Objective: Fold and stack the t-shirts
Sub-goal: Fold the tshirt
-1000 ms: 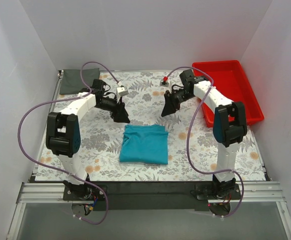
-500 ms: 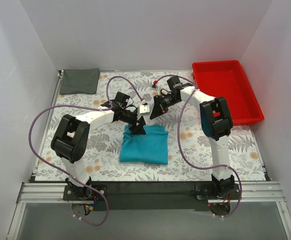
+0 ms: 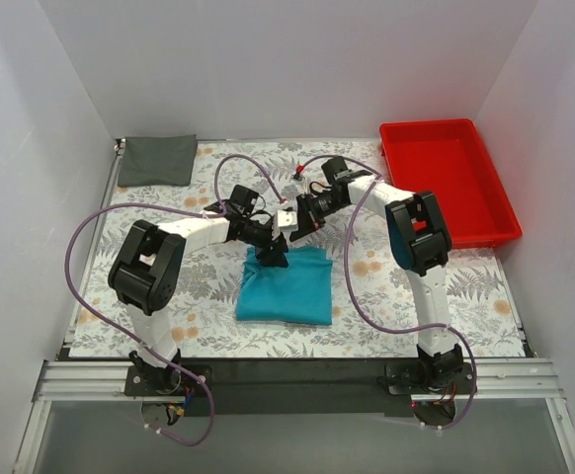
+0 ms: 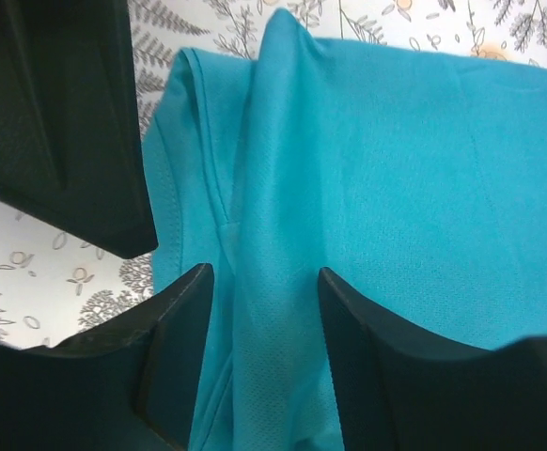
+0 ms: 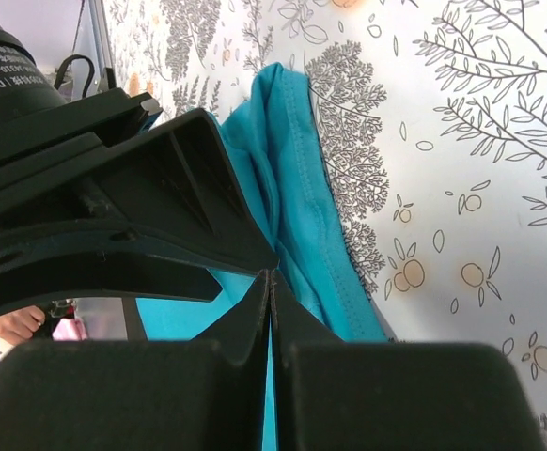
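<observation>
From overhead only — grey t-shirt (image 3: 157,159)

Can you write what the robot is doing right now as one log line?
left gripper: open, astride fold of teal shirt | right gripper: shut, empty | grey shirt: flat, far-left corner

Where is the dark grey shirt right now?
In the overhead view the dark grey shirt lies flat in the far left corner, apart from the teal shirt at the centre and opposite the red tray on the far right.
</observation>
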Controlling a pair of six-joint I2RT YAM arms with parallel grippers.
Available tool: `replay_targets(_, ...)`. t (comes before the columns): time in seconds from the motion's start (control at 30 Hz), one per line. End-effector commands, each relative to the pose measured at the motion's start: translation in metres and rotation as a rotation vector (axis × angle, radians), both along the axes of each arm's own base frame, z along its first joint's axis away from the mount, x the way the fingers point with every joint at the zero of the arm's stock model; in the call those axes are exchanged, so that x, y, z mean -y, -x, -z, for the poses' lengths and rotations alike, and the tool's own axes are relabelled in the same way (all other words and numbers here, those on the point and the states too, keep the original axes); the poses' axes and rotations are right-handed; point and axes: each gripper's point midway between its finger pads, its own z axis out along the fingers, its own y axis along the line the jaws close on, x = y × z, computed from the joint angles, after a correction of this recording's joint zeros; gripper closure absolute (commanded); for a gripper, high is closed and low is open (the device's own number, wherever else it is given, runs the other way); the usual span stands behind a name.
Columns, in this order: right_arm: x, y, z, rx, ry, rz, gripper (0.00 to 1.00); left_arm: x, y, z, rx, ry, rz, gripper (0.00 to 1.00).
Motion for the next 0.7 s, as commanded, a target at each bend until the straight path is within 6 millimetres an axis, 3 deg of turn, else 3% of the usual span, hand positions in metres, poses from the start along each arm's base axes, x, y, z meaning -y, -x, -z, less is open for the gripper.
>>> replay_targets(0.0, -0.008, 0.007, 0.004, -0.015, -0.017, -0.025, 0.99, 0.003, 0.007, 0.0, -0.015, 0.014, 0.036, 0.54)
replay_targets(0.2, -0.013, 0.02, 0.014, -0.037, -0.008, -0.052, 0.99, 0.002, 0.012, 0.004, -0.034, 0.009, 0.039, 0.72)
replay_targets(0.37, -0.016, 0.024, 0.023, -0.039, -0.001, -0.067, 0.99, 0.001, 0.016, -0.004, 0.002, 0.019, 0.055, 0.98)
replay_targets(0.67, -0.016, 0.047, 0.048, -0.057, 0.011, -0.124, 0.99, -0.003, 0.026, -0.025, 0.148, 0.042, 0.076, 1.0)
